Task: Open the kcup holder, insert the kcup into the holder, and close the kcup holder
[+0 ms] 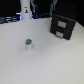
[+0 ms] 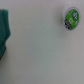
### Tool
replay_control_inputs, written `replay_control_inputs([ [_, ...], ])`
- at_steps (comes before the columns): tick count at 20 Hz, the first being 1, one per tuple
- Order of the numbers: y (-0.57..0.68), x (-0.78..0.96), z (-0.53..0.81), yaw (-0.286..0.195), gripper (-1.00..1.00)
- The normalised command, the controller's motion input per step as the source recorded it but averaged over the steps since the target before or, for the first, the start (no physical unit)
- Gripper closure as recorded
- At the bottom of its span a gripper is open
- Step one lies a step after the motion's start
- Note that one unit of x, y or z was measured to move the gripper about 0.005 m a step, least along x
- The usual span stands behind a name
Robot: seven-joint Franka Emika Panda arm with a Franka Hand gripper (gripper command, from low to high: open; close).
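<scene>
Wide bare stretch of the pale tabletop (image 1: 42, 67) all around the small white pod with the green top (image 1: 29, 45); nothing near it on any side, so I can come at it from above or from any flank. The black boxy drawer unit (image 1: 62, 25) stands well apart toward the exterior view's right, open table between it and the pod. Its front with the pale handle marks faces open surface. My white arm's base (image 1: 26, 10) stands at the far edge. Wrist view: a blurred green shape (image 2: 4, 31) at one frame edge, well apart from the pod (image 2: 71, 19); cannot tell what it is.
</scene>
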Motion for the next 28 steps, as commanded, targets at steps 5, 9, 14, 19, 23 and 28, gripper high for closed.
replay_control_inputs([
  [5, 0.65, -0.17, 0.13, -0.159, -1.00],
  [9, 0.69, -0.18, 0.11, -0.159, -1.00],
  [14, 0.73, -0.19, 0.03, -0.165, -1.00],
  [19, 0.73, -0.21, 0.01, -0.179, -1.00],
  [23, 0.71, -0.25, -0.05, -0.191, -1.00],
  [28, 0.65, -0.25, -0.16, -0.197, -1.00],
])
